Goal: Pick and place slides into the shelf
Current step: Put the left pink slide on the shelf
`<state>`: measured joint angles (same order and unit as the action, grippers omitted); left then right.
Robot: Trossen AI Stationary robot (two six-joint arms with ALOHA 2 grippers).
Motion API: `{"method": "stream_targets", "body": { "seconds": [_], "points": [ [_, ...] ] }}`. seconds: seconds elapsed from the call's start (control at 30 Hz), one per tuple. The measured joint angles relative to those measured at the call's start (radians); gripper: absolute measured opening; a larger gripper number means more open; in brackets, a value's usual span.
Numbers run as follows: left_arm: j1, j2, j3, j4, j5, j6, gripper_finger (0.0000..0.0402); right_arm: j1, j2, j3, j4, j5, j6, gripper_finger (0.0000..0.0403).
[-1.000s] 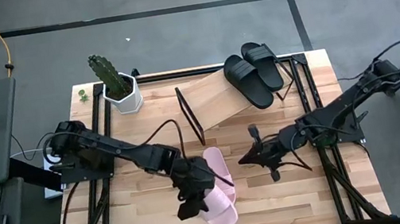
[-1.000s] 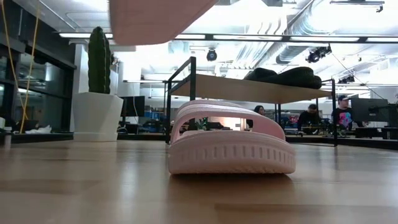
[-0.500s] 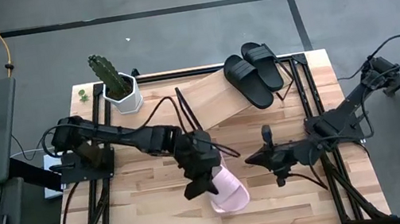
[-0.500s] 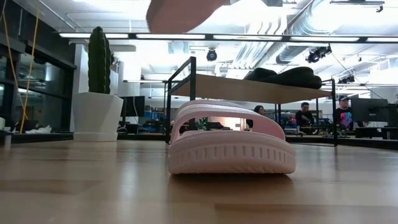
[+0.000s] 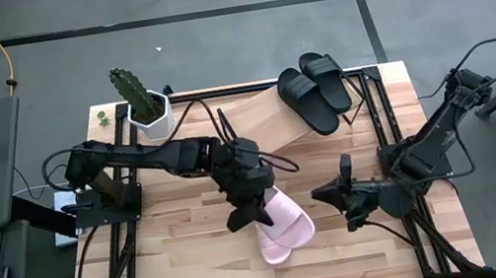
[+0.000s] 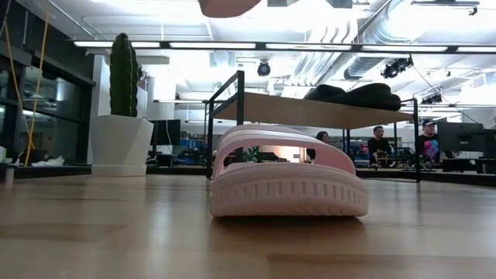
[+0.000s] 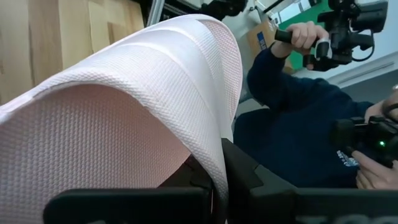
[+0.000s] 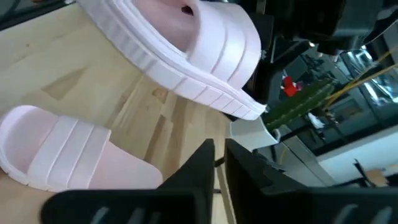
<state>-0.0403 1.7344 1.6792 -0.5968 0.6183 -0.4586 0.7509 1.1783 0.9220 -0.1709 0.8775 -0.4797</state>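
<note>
Left gripper (image 5: pixel 254 201) clamped on lifted pink slide (image 5: pixel 285 217), mid-table | second pink slide (image 6: pixel 287 184) below on table | right gripper (image 5: pixel 342 194) fingers nearly together, empty | advice: keep sole level, clear shelf (image 5: pixel 265 121) frame, set beside black slides (image 5: pixel 313 92).

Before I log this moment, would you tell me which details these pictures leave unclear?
- Left gripper: in the high view the arm's own wrist covers its grip on the lifted pink slide.
- Second pink slide: in the high view the lifted one overlaps it, so only part shows.
- Black slides on the shelf: the low view, looking level, shows only their sides.
- Right gripper: the right wrist view cuts off its fingers' lower part.
</note>
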Motion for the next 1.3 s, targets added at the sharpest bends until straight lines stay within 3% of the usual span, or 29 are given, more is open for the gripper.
{"method": "stream_targets", "body": {
  "seconds": [0.27, 0.57, 1.1, 1.3],
  "points": [
    [0.051, 0.000, 0.050, -0.027, 0.010, 0.002, 0.0005, 0.071, 0.002, 0.015, -0.032, 0.119, -0.030, 0.0112],
    [0.103, 0.000, 0.057, -0.059, 0.026, -0.034, 0.0005, 0.090, 0.005, 0.015, -0.027, 0.140, -0.100, 0.0165],
    [0.105, 0.000, 0.057, -0.087, 0.065, -0.064, 0.0005, 0.090, 0.039, 0.014, 0.091, 0.105, -0.248, 0.0177],
    [0.086, 0.000, 0.057, -0.087, 0.091, -0.069, 0.0005, 0.090, 0.092, 0.014, 0.244, 0.090, -0.390, 0.0177]
  ]
}}
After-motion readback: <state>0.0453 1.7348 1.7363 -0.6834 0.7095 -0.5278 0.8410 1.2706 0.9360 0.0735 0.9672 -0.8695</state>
